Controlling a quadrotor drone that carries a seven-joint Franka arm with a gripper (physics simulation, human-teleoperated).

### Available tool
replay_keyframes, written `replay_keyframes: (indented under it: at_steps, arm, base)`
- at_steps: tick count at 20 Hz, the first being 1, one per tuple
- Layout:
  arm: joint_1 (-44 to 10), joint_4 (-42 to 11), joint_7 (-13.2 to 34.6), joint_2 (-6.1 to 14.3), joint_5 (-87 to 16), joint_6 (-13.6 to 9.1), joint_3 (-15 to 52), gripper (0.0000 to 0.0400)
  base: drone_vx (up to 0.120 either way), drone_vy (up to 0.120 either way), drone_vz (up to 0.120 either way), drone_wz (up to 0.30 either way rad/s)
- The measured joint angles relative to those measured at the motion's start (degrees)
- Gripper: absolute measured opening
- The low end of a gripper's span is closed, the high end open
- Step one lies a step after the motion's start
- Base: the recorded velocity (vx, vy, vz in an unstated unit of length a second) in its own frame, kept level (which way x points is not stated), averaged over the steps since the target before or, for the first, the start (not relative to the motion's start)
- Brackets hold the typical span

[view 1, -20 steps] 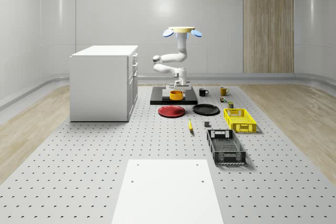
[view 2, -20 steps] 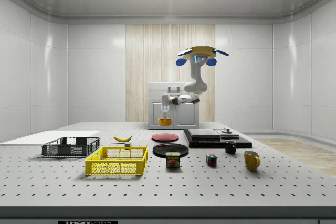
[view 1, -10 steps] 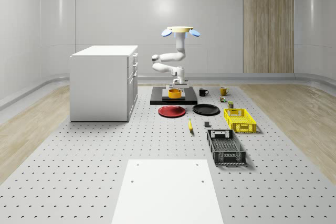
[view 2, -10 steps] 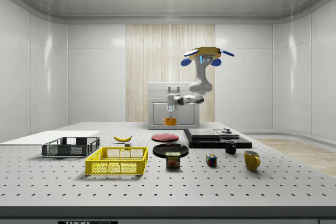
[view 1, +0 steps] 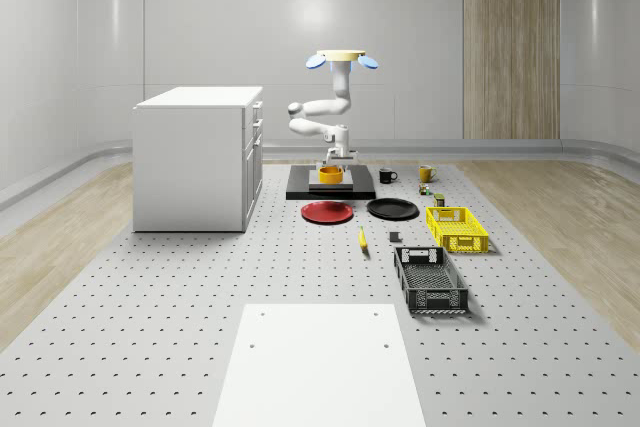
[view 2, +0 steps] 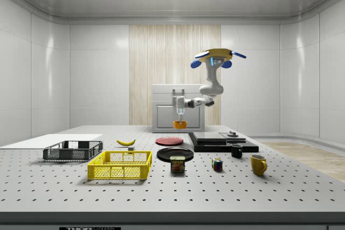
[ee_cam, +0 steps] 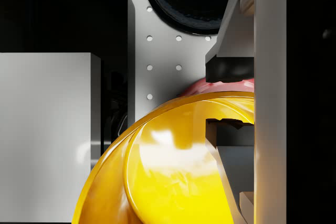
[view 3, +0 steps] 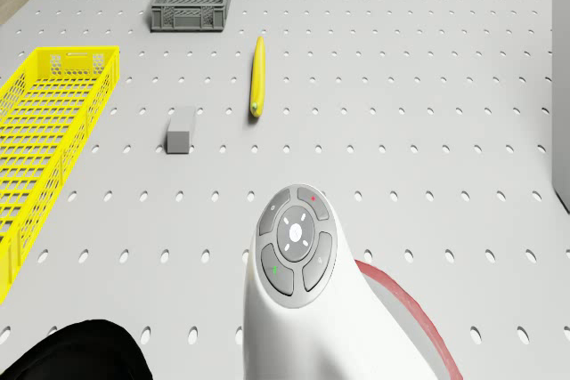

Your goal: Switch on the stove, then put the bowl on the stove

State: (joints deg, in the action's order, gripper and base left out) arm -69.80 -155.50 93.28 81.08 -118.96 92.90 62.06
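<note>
The arm [view 1: 341, 58] hovers above the flat black stove [view 1: 303, 190], its gripper [view 2: 181, 120] pinching the glossy orange bowl's [view 1: 331, 175] rim, aloft over the stove's near edge.

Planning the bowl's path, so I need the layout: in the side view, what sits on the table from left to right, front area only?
Black crate → banana → yellow basket → spam can → Rubik's cube → black mug → yellow mug.

Orange bowl [view 1: 331, 175], black stove [view 1: 300, 190], red plate [view 1: 327, 212]
</note>
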Motion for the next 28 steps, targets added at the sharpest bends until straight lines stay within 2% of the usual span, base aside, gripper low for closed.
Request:
replay_keyframes:
  at_steps: [6,9,14,16,28]
  arm:
    - [0.0,0.0,0.0,0.0,0.0,0.0,0.0,0.01]
    - [0.0,0.0,0.0,0.0,0.0,0.0,0.0,0.01]
    - [0.0,0.0,0.0,0.0,0.0,0.0,0.0,0.01]
    - [0.0,0.0,0.0,0.0,0.0,0.0,0.0,0.01]
    - [0.0,0.0,0.0,0.1,0.0,0.1,0.0,0.01]
  base:
    - [-0.12,0.0,0.0,0.0]
    - [-0.12,0.0,-0.107,0.0]
    - [-0.12,0.0,0.0,0.0]
    - [-0.12,0.0,-0.12,0.0]
    - [-0.12,0.0,0.0,0.0]
